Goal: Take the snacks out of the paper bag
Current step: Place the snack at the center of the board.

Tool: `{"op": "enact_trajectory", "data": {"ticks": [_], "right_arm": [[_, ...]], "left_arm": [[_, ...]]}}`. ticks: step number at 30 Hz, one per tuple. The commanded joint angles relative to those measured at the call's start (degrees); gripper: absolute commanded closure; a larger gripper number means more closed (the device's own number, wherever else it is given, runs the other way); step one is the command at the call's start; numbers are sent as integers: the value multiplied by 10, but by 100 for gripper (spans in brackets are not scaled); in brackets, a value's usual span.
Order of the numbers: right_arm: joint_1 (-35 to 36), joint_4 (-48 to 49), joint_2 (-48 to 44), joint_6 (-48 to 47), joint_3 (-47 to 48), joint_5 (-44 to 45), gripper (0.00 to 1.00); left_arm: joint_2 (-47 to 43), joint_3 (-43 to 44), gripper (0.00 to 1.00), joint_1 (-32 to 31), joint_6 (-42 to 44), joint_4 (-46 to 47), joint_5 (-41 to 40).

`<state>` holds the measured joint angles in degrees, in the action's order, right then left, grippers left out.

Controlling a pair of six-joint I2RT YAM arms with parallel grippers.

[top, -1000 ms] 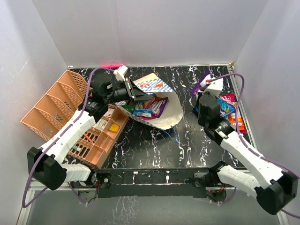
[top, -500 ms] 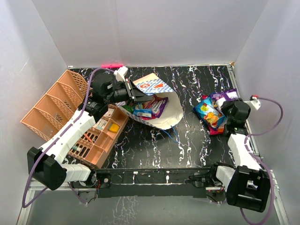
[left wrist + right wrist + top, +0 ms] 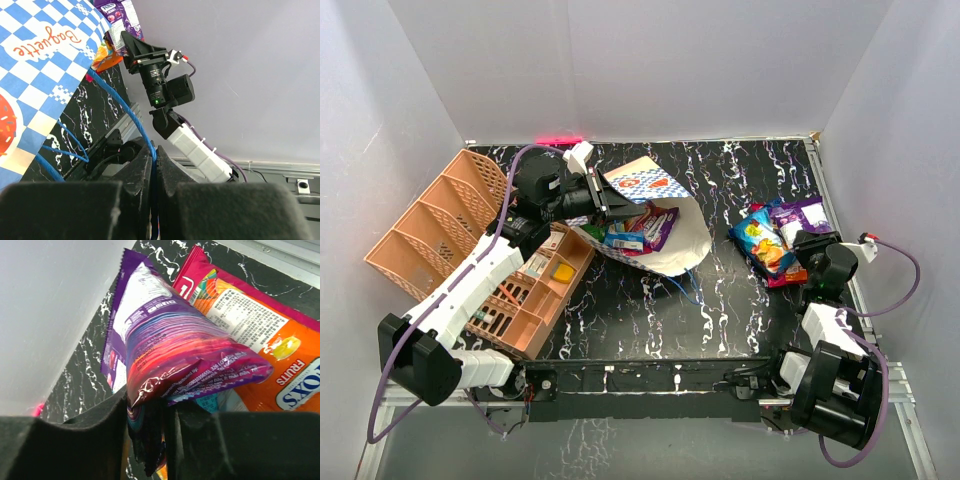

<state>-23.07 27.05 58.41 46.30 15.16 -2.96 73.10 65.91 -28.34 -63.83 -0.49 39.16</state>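
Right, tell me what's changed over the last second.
The right arm swung away from the middle and folded back to the right, uncovering the pile of snacks there. The right pincer has a purple packet pinched by one end. Unchanged: the left pincer stays shut on the blue cord handle, holding the paper bag tipped open, packets still inside; the peach basket has not moved.

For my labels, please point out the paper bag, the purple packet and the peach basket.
paper bag (image 3: 686, 246), top view, cream side wall.
purple packet (image 3: 175, 345), right wrist view, its middle.
peach basket (image 3: 470, 185), top view, latticed far wall.
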Motion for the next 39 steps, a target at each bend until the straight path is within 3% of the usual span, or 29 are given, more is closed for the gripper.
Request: {"op": "enact_trajectory", "data": {"ticks": [1,9,14,19,25,31,36,39], "right_arm": [[-10,-38,-8,-35,-1,17,62],[-10,-194,-69,-63,39,134,16],[-10,-251,-90,-77,106,156,5],[-3,-303,-70,-100,198,119,2],[45,-276,-55,-132,254,7,3],[156,-278,-59,-209,289,40,4],[160,-277,-65,-209,264,74,2],[160,-292,-62,-155,242,145,0]], "left_arm": [[-18,16,100,1,6,5,17],[-22,17,100,0,6,4,12],[-29,21,100,1,20,-18,15],[-29,20,100,0,41,-32,26],[-24,19,100,-1,71,-35,68],[-23,0,100,-18,43,5,74],[-18,8,100,-22,43,-5,51],[-13,19,100,-22,51,-25,46]]}}
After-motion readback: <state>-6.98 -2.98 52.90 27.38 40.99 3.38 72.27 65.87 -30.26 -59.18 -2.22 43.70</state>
